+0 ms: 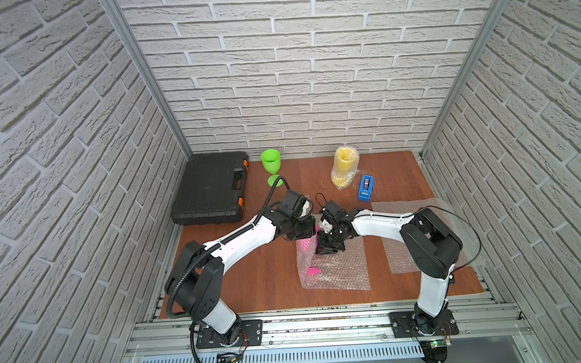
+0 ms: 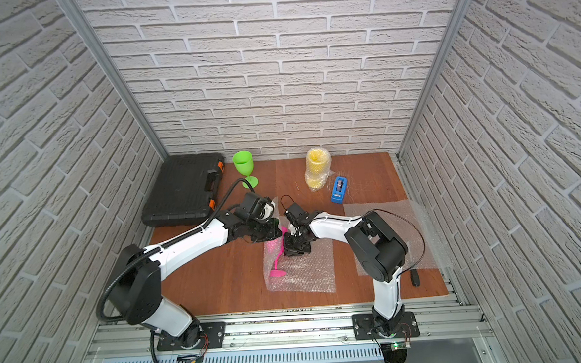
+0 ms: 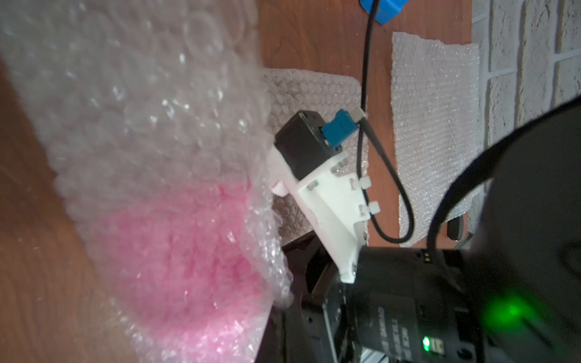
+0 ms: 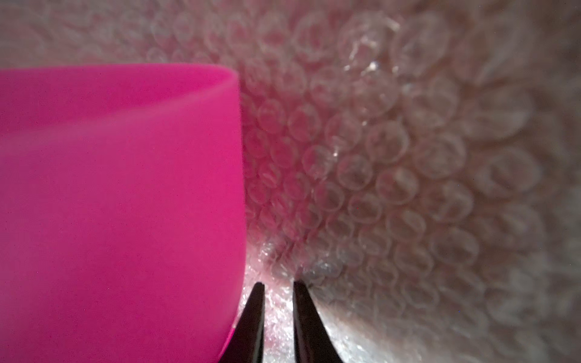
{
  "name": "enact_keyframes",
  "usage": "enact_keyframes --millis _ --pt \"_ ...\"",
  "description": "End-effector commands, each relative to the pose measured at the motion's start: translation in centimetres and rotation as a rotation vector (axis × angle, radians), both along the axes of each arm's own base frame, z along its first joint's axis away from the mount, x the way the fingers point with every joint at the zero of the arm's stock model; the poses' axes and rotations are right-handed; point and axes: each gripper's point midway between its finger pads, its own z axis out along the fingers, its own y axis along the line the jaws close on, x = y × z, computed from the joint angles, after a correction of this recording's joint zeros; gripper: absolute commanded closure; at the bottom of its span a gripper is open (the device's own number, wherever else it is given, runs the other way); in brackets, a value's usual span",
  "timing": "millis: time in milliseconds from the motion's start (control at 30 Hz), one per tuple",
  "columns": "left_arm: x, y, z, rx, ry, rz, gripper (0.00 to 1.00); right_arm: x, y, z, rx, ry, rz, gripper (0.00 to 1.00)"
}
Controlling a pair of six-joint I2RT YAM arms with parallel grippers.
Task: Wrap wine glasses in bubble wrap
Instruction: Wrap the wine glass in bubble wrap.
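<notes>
The neon pink wine glass (image 1: 312, 271) (image 2: 276, 273) lies on its side on a bubble wrap (image 1: 343, 272) (image 2: 305, 274) sheet at the table's middle. A flap of the sheet is lifted over its bowl, which shows pink through the wrap (image 3: 176, 251). My left gripper (image 1: 314, 227) (image 2: 280, 229) is shut on that raised flap; its jaws are hidden in the left wrist view. My right gripper (image 1: 326, 251) (image 2: 293, 253) (image 4: 278, 284) points down beside the pink bowl (image 4: 119, 204), jaws nearly together with bubble wrap pinched between them. The lime green glass (image 1: 271, 161) stands bare at the back. The yellow glass (image 1: 345, 167) stands wrapped.
A black tool case (image 1: 210, 189) lies at the back left. A blue tape dispenser (image 1: 366, 187) sits near the yellow glass. A second bubble wrap sheet (image 1: 393, 252) lies flat under the right arm. A small black object (image 2: 415, 277) rests near the front right edge.
</notes>
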Motion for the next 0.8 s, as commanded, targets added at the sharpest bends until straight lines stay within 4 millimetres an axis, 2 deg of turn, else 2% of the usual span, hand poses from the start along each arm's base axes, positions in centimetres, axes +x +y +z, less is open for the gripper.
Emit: enact_keyframes --millis 0,200,367,433,533,633,700,767 --pt "0.2 -2.3 0.8 -0.083 -0.011 -0.037 1.0 0.7 0.3 1.6 0.043 -0.062 0.003 0.81" --pt "-0.5 -2.3 -1.2 -0.076 0.034 -0.048 1.0 0.9 -1.4 2.8 0.052 -0.092 -0.044 0.82" --pt "-1.2 -2.2 -2.2 -0.07 0.063 -0.061 1.0 1.0 -4.4 5.0 0.03 -0.149 -0.096 0.79" --pt "-1.3 -2.2 -2.4 -0.067 0.072 -0.065 1.0 1.2 -4.9 6.2 0.056 -0.166 -0.122 0.77" --pt "-1.6 -2.2 -2.7 -0.067 0.085 -0.069 1.0 1.9 -4.0 8.3 0.157 -0.205 -0.145 0.66" --pt "-1.7 -2.2 -2.7 -0.071 0.09 -0.071 1.0 2.6 -2.8 8.8 0.221 -0.206 -0.145 0.52" --pt "-1.7 -2.3 -2.6 -0.079 0.088 -0.072 1.0 3.1 -2.2 8.3 0.245 -0.189 -0.152 0.51" --pt "-1.7 -2.5 -2.5 -0.089 0.088 -0.074 1.0 3.5 -1.7 7.8 0.256 -0.169 -0.159 0.54"
